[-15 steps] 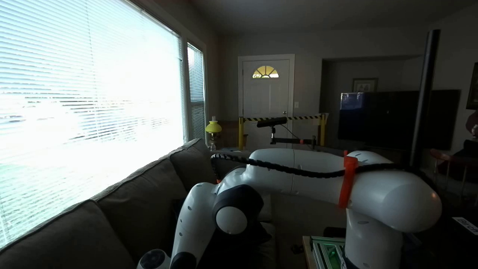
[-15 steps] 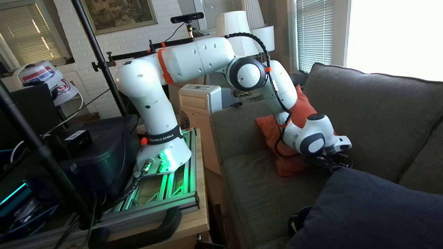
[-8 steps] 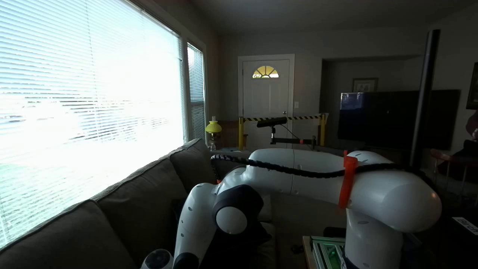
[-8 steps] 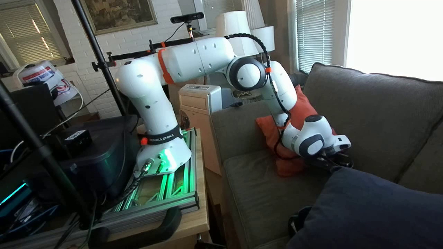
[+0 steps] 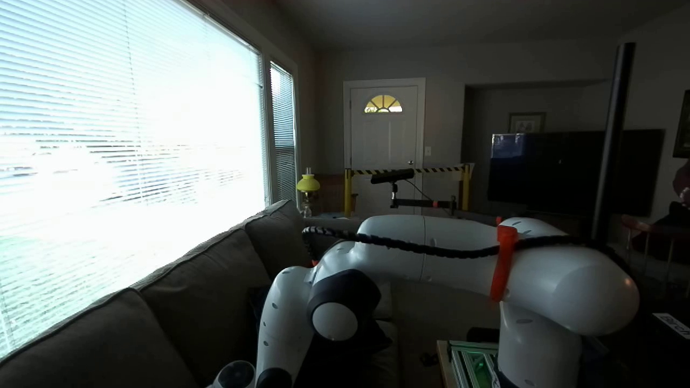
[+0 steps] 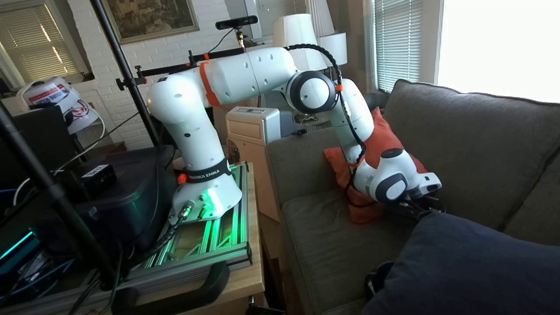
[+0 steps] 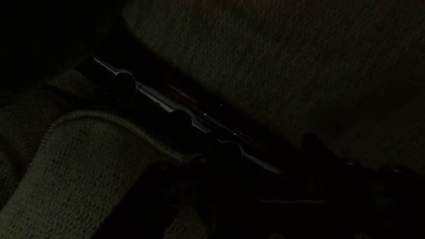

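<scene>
Seemingly our reach is done: mid-frame, the gripper [image 7: 236, 152] straddles a dark object [image 7: 186, 96]; gripping may remain, but we cannot tell whether its jaws pinch it.

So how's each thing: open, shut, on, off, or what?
Gripper, mostly open
Dark shiny-edged thing, unclear whether held
Door, shut
Window blinds, lowered
Television, screen dark
Base lights, glowing green
Red cushion, leaning, partly hidden
Yellow lamp, unclear whether lit
</scene>
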{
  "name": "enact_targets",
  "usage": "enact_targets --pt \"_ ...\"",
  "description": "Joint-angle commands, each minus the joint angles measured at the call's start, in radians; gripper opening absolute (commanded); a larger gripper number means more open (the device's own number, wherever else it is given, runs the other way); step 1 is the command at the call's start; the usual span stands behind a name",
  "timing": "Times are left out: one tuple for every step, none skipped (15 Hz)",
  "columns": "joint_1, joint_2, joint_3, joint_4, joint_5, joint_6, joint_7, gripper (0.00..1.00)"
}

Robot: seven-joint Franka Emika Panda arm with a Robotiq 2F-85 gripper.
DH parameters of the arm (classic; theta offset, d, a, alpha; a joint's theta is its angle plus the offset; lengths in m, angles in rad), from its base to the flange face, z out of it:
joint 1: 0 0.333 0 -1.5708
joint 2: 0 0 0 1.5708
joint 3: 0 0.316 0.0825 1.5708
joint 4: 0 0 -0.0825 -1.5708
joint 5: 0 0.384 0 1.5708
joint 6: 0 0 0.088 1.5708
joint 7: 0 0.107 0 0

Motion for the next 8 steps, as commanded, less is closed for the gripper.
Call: enact_targets --pt "0.030 0.000 -0.041 -0.027 0.013 0.039 0.034 0.38" --pt "0.033 0.000 -0.046 -0.026 0.011 0.038 0.033 0.79" --pt "0.032 0.000 -0.046 -0.024 0.008 0.033 0.031 0.74" --pt "0.013 0.000 -0.026 -0.016 -0.006 0.012 0.015 0.76" --pt "0.002 0.000 -0.013 -0.011 -0.015 0.007 0.005 0.81" --pt "0.000 0.000 -0.010 -0.006 -0.019 -0.001 0.001 0.90" --pt "0.001 0.000 -0.012 -0.001 -0.017 -0.015 0.001 0.97" --pt "0.000 0.000 -0.010 0.005 -0.016 -0.038 0.000 1.00"
